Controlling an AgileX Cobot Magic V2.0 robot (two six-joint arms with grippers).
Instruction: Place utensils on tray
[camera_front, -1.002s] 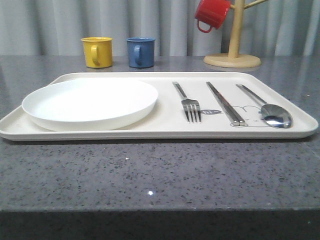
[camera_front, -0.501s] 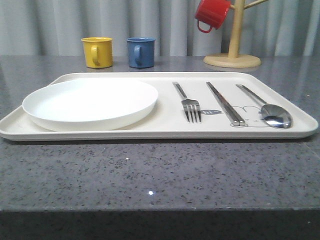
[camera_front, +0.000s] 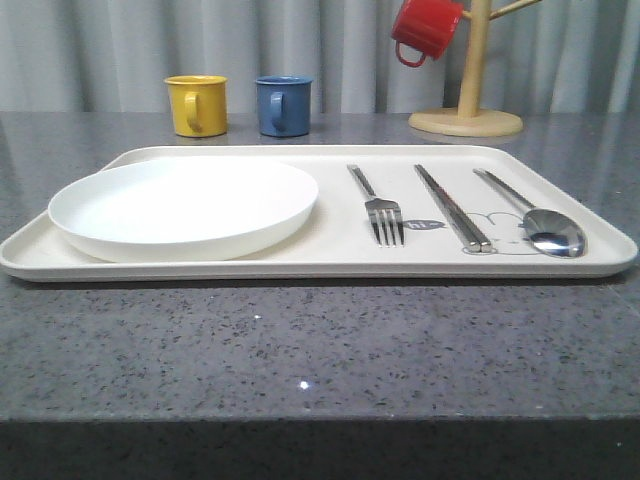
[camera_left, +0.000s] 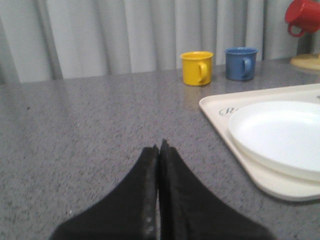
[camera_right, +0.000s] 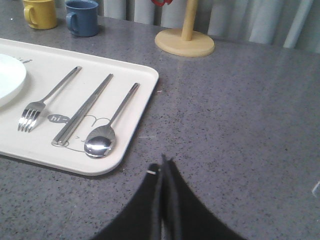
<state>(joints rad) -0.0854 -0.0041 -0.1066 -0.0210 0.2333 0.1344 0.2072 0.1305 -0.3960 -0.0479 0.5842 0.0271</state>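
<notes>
The cream tray (camera_front: 330, 265) lies across the grey table. On its right half rest a fork (camera_front: 378, 205), a pair of chopsticks (camera_front: 452, 207) and a spoon (camera_front: 535, 217), side by side; the same fork (camera_right: 46, 99), chopsticks (camera_right: 84, 109) and spoon (camera_right: 110, 124) appear in the right wrist view. My right gripper (camera_right: 164, 161) is shut and empty over bare table, off the tray's (camera_right: 131, 145) right edge. My left gripper (camera_left: 160, 147) is shut with nothing in it, over bare table to the left of the tray (camera_left: 220, 112).
A round white plate (camera_front: 185, 208) fills the tray's left half. Behind the tray stand a yellow mug (camera_front: 196, 105) and a blue mug (camera_front: 283, 105). At the back right a wooden mug tree (camera_front: 470, 90) holds a red mug (camera_front: 426, 28).
Nothing on the table has moved; the whole view shifts a few pixels to the right.
</notes>
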